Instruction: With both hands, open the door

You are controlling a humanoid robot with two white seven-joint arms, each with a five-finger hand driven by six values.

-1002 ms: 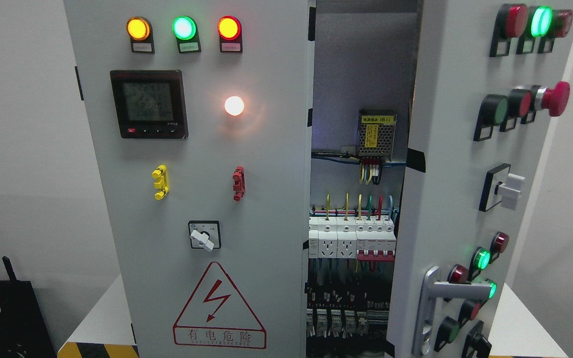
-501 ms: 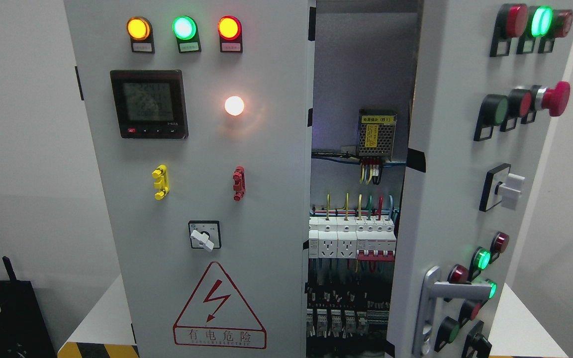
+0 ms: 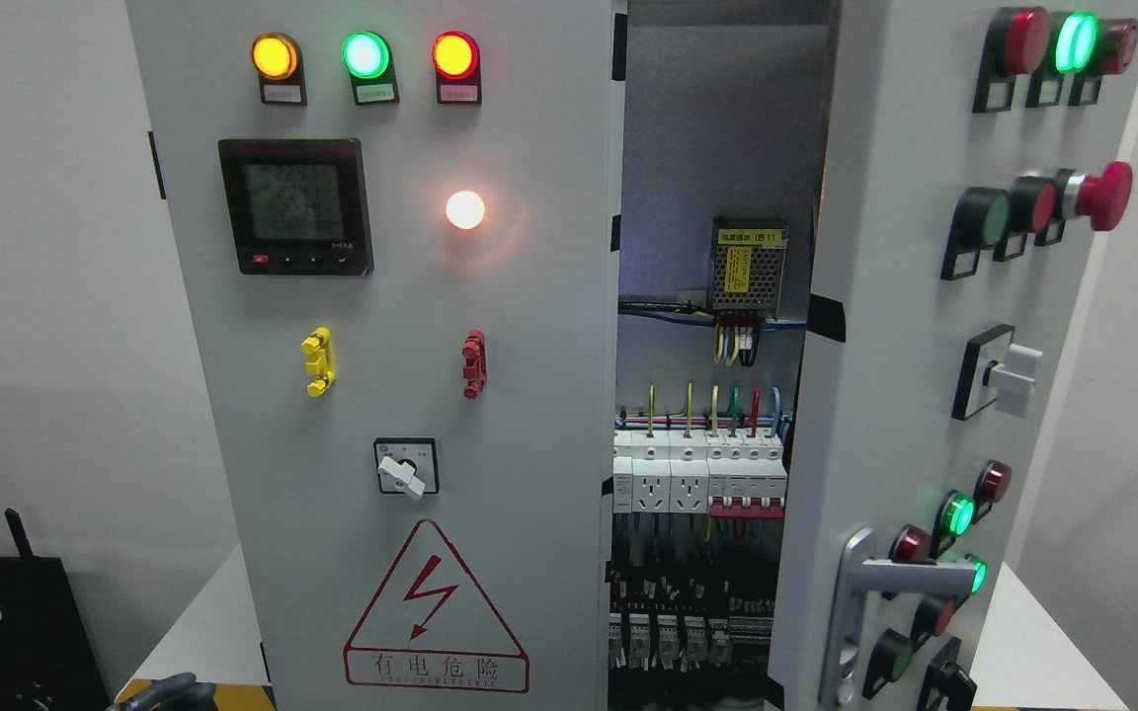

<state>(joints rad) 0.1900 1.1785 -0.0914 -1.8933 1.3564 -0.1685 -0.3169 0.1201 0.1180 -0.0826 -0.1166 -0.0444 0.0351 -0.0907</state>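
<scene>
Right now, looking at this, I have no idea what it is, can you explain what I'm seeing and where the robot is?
This is one view from a camera on a humanoid robot's head. It faces a grey electrical cabinet standing on a white table. The left door is closed and carries lit lamps, a meter and a warning sign. The right door already stands ajar, with a silver handle; wiring and breakers show in the gap. A dark curved part, perhaps the left hand, just peeks in at the bottom edge. Nothing is held.
</scene>
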